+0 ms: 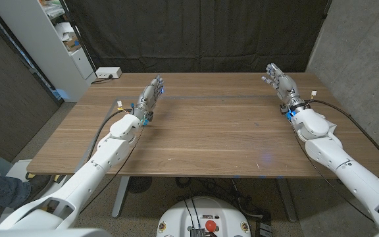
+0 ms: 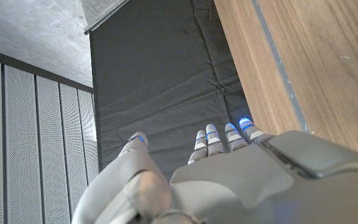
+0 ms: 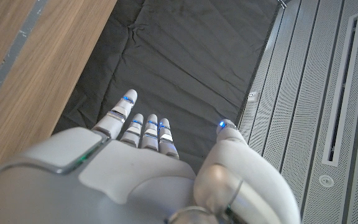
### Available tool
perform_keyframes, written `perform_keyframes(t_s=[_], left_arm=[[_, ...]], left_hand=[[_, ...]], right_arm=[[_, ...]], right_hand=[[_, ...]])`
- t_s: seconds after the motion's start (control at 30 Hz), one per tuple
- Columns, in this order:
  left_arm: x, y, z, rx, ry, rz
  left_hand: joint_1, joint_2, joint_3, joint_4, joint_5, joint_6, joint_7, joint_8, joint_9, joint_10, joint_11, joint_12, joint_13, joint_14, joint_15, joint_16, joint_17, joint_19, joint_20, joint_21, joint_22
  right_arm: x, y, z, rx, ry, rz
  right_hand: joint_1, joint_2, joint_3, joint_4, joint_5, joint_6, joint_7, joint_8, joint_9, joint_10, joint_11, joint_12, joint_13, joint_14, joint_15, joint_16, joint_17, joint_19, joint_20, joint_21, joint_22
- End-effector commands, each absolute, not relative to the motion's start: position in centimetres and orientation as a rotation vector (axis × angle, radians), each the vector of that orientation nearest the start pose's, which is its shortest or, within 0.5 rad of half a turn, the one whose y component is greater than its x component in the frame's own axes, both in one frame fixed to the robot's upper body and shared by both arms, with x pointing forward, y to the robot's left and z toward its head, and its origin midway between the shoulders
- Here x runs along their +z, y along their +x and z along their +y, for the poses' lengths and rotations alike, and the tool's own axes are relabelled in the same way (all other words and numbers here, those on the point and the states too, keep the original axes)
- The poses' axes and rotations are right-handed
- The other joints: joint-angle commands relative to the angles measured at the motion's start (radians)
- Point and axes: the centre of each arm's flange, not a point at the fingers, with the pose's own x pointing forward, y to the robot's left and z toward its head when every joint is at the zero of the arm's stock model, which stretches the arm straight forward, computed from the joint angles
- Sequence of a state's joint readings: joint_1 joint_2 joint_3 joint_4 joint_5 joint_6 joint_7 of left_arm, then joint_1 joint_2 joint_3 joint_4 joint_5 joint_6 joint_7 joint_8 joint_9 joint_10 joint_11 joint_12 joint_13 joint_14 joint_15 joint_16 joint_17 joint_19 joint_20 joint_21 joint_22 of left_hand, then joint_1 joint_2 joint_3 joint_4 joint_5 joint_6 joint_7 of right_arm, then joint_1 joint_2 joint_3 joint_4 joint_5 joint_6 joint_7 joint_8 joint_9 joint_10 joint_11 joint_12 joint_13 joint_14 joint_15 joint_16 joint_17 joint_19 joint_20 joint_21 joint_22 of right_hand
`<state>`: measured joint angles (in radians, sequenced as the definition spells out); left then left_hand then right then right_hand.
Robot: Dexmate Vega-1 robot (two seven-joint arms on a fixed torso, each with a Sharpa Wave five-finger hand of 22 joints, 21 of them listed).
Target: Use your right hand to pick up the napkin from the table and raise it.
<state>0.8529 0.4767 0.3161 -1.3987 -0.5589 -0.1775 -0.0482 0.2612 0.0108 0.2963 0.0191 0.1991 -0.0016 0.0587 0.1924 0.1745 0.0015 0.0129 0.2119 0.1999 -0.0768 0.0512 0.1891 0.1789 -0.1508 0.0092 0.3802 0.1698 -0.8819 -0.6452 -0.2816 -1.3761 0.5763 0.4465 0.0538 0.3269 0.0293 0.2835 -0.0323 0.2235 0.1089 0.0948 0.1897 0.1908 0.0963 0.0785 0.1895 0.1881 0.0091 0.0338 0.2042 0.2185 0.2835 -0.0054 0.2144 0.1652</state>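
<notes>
I see no napkin on the wooden table (image 1: pixel 209 131). My right hand (image 1: pixel 279 80) stands at the far right of the table, fingers apart and stretched toward the back edge, holding nothing. In the right wrist view the same right hand (image 3: pixel 148 162) has its fingers (image 3: pixel 143 127) spread against the black curtain, with the table edge beside it. My left hand (image 1: pixel 150 95) is at the far left, fingers extended and empty. Its fingers (image 2: pixel 219 137) also point at the curtain in the left wrist view.
A black curtain (image 1: pixel 196 33) hangs behind the table. A white power strip (image 1: pixel 108 73) lies at the back left corner, and a white shelf unit (image 1: pixel 51 39) stands beyond it. A grey wall (image 1: pixel 360 52) runs along the right side.
</notes>
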Motion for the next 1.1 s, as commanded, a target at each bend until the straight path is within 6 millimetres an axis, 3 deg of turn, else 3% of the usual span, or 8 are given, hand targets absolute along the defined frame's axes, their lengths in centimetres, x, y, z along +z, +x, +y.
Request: perform_keyframes(t_s=[0.03, 0.27, 1.1], left_arm=[[-0.4, 64.0, 27.3, -0.243, 0.014, -0.587], [-0.2, 63.8, 27.7, -0.242, 0.019, -0.595], [0.1, 64.0, 26.0, -0.273, 0.059, -0.574]], left_hand=[[0.007, 0.003, 0.003, -0.006, -0.001, 0.007, 0.002, 0.0, 0.005, 0.005, 0.002, 0.007, 0.001, 0.0, -0.003, 0.003, 0.003, 0.005, 0.0, -0.001, 0.002], [0.009, 0.005, 0.004, -0.007, -0.002, 0.009, 0.003, 0.0, 0.005, 0.004, 0.003, 0.006, 0.001, 0.001, -0.002, 0.003, 0.003, 0.004, 0.001, -0.005, 0.003], [0.018, 0.016, 0.009, -0.015, -0.006, 0.013, 0.017, -0.001, 0.005, 0.002, 0.016, 0.005, 0.0, 0.0, 0.003, 0.002, 0.003, 0.008, 0.003, -0.019, 0.003]], right_arm=[[2.9, 59.9, -35.6, 0.141, -0.15, -0.824], [3.1, 59.6, -35.8, 0.129, -0.15, -0.835], [3.0, 58.2, -38.3, 0.096, -0.203, -0.867]], right_hand=[[0.006, 0.006, 0.003, -0.004, -0.005, 0.005, -0.002, 0.008, 0.0, 0.005, 0.003, 0.009, 0.003, 0.007, 0.006, 0.004, -0.001, 0.006, 0.0, -0.002, 0.004], [0.007, 0.008, 0.002, -0.005, -0.006, 0.005, -0.002, 0.008, 0.0, 0.005, 0.003, 0.009, 0.003, 0.008, 0.006, 0.004, -0.001, 0.007, 0.001, -0.004, 0.004], [0.032, 0.019, 0.013, -0.023, -0.007, 0.014, -0.007, 0.011, 0.0, 0.012, -0.003, 0.01, 0.003, 0.015, 0.001, 0.004, -0.007, 0.01, 0.003, -0.01, 0.004]])
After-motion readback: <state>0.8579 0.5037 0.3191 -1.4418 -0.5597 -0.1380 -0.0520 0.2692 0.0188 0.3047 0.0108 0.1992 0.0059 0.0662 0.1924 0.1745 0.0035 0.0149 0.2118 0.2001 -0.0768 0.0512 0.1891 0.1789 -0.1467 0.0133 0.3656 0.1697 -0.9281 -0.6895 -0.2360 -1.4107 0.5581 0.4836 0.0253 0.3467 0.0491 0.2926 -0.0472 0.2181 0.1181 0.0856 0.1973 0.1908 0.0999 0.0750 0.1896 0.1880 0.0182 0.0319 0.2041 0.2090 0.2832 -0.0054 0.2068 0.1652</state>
